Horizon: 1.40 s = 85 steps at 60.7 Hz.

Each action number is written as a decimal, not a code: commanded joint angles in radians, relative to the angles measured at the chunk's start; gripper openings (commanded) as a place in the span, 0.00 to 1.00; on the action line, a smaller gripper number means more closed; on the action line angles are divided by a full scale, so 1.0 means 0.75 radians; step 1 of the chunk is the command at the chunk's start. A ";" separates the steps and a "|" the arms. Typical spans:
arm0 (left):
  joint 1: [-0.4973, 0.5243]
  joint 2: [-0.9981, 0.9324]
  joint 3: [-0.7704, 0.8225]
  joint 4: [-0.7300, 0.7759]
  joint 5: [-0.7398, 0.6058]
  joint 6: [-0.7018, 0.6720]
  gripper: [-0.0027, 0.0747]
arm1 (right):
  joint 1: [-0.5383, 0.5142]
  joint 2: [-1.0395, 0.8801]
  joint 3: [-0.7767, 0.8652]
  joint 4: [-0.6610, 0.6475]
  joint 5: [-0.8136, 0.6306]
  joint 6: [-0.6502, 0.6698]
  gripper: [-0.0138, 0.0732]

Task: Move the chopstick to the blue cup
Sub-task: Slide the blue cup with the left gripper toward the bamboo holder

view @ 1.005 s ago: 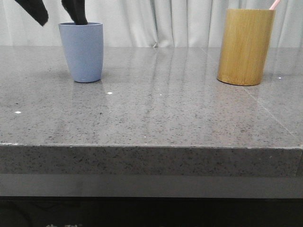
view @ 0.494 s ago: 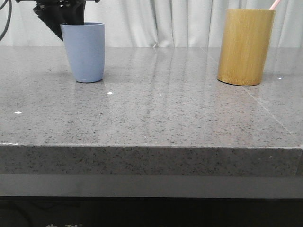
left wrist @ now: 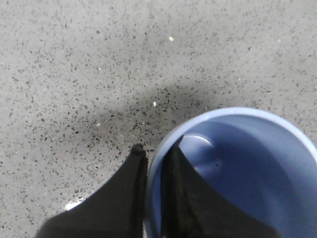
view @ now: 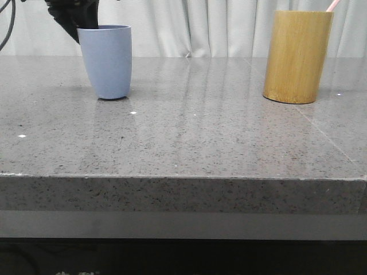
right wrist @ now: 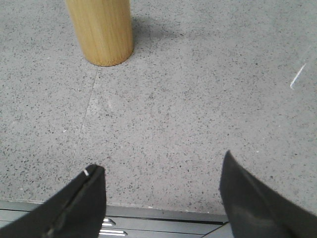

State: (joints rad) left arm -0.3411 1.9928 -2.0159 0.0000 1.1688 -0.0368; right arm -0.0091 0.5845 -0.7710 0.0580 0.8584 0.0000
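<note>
The left gripper (left wrist: 153, 163) is clamped on the rim of the matte periwinkle-blue tumbler (view: 105, 61), one black finger inside the wall and one outside. Across the speckled grey stone table (view: 189, 137) from that cup stands the yellow-brown bamboo cylinder (view: 297, 56), with the thin pale pink chopstick's (view: 332, 5) tip poking from its top. The right gripper (right wrist: 161, 191) hangs near the cylinder, fingers spread wide.

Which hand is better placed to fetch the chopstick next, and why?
Probably the right hand: it is open and faces the bamboo holder holding the chopstick. The left hand is pinched on the blue cup's rim.
</note>
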 commanded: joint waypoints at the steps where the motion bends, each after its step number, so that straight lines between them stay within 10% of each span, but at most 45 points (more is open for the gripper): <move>1: -0.035 -0.076 -0.092 -0.024 -0.031 -0.006 0.01 | 0.003 0.013 -0.045 -0.010 -0.082 0.000 0.74; 34: -0.383 -0.055 -0.204 -0.024 -0.116 0.072 0.01 | 0.003 0.013 -0.045 -0.010 -0.082 0.000 0.74; 85: -0.399 0.102 -0.351 0.000 0.009 0.072 0.10 | 0.003 0.013 -0.045 -0.010 -0.080 0.000 0.74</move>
State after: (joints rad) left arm -0.6342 2.1300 -2.2422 0.0000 1.2129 0.0189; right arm -0.0091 0.5845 -0.7710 0.0580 0.8584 0.0000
